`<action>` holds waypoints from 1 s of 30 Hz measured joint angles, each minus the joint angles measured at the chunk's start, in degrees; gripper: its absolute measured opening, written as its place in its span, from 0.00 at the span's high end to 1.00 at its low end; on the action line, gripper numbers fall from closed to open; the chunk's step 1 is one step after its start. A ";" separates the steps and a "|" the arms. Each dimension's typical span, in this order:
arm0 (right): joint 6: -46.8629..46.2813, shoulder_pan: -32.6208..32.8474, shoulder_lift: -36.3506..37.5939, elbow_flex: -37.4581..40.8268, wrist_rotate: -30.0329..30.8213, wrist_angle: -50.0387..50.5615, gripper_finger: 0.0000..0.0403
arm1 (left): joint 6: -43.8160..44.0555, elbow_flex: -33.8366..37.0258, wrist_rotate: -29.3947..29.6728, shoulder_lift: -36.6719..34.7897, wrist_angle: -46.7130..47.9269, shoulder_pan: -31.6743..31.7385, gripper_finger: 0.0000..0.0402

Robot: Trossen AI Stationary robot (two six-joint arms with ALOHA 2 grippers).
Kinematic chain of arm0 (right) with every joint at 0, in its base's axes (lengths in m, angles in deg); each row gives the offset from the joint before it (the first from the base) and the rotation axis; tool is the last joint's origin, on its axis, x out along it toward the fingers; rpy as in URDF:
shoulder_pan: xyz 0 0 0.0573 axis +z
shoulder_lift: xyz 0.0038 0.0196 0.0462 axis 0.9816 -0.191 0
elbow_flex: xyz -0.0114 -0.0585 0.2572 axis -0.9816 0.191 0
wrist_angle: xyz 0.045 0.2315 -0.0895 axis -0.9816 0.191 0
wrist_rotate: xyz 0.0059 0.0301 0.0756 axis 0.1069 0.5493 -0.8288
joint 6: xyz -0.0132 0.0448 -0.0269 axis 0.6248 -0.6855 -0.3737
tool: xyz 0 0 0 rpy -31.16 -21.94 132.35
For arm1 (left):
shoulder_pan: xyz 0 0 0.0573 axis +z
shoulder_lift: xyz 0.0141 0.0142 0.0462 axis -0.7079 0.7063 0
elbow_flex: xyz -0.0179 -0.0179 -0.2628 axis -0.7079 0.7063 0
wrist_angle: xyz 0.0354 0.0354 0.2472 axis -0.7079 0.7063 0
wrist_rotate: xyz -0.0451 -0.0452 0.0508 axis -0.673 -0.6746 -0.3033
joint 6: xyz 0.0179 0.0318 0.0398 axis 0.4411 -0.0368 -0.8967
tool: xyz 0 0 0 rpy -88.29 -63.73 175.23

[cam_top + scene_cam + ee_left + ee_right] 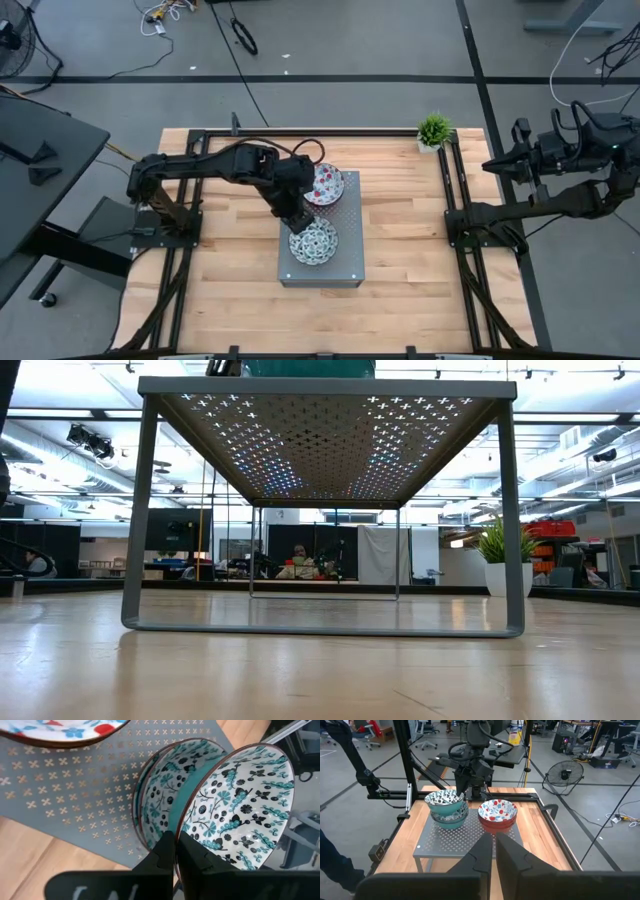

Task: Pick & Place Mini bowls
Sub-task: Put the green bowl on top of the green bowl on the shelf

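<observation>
On the grey perforated box point(345, 260) at mid-table stands a stack of red-speckled mini bowls point(322, 185) at its far end. Blue-green mini bowls point(313, 241) are nearer the front. My left gripper point(176, 837) is shut on the topmost blue-green bowl point(235, 805), which tilts over the blue-green bowl beneath it point(160, 785). I cannot tell whether the two bowls touch. The right wrist view shows that pair point(447, 807) beside the red stack point(497, 815). My right gripper point(494, 845) waits shut, high beyond the table's right edge point(492, 163). My left gripper pinches the top blue-green bowl's rim point(183, 822) on its far-left side. One finger point(195, 855) is inside on the patterned face and the other point(161, 854) is outside on the teal wall. The fingers slant down from above. The bowl is tilted.
A small green potted plant point(434, 130) stands at the table's far right corner, also in the low view point(497, 555). Black frame rails point(455, 190) run along the table's sides. Bare wood lies left, right and in front of the box.
</observation>
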 joint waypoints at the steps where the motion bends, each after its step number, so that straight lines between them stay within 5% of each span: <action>1: 0.00 0.00 0.00 0.00 -0.02 0.00 0.93 | -0.21 0.00 0.05 0.00 0.38 0.07 0.98; 30: 0.01 0.00 0.00 0.00 -0.02 0.00 0.93 | -3.35 -0.04 1.21 2.57 1.74 0.79 0.97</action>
